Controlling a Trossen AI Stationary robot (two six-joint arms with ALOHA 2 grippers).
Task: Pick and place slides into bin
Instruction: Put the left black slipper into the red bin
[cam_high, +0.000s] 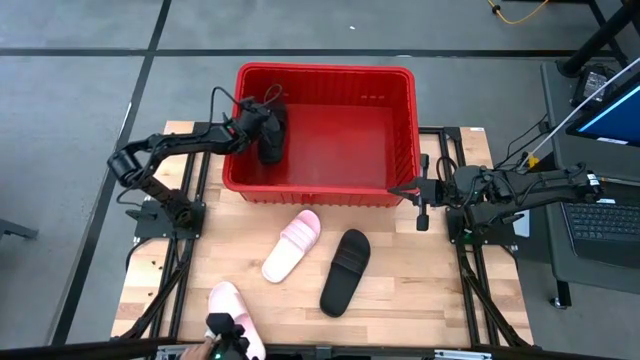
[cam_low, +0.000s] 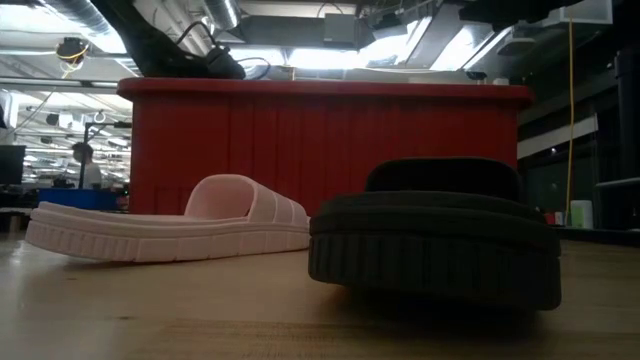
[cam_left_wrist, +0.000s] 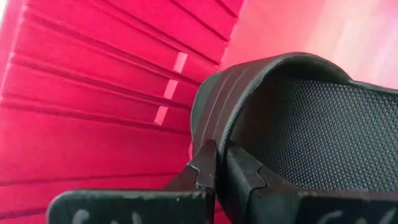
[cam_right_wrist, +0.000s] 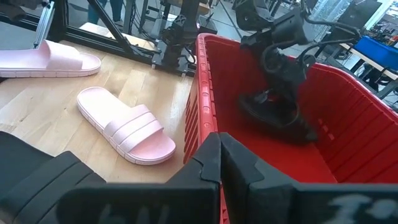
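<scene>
1. Your left end effector (cam_high: 262, 128) is inside the bin (cam_high: 400, 110), near its left wall, with its fingers pinched on the strap of a black slide (cam_high: 272, 135). It looks held clear of the floor, so if you let go from up there it may land on edge or lean against the wall, crowding the space the others need.
2. The pinch is on the strap alone; a quick swing could let the slide twist or slip out early.
3. Pulling out close to the ribbed wall risks catching it and shifting the bin.
4. Your right end effector (cam_high: 420, 190) waits pressed together, holding nothing, just beside the bin's right front corner; a careless reach could knock that rim.
5. On the desk (cam_high: 440, 290) remain a pink slide (cam_high: 292, 245), another black slide (cam_high: 346, 270) and a second pink slide (cam_high: 230, 310) at the near edge, which a poor grasp could push off.
</scene>
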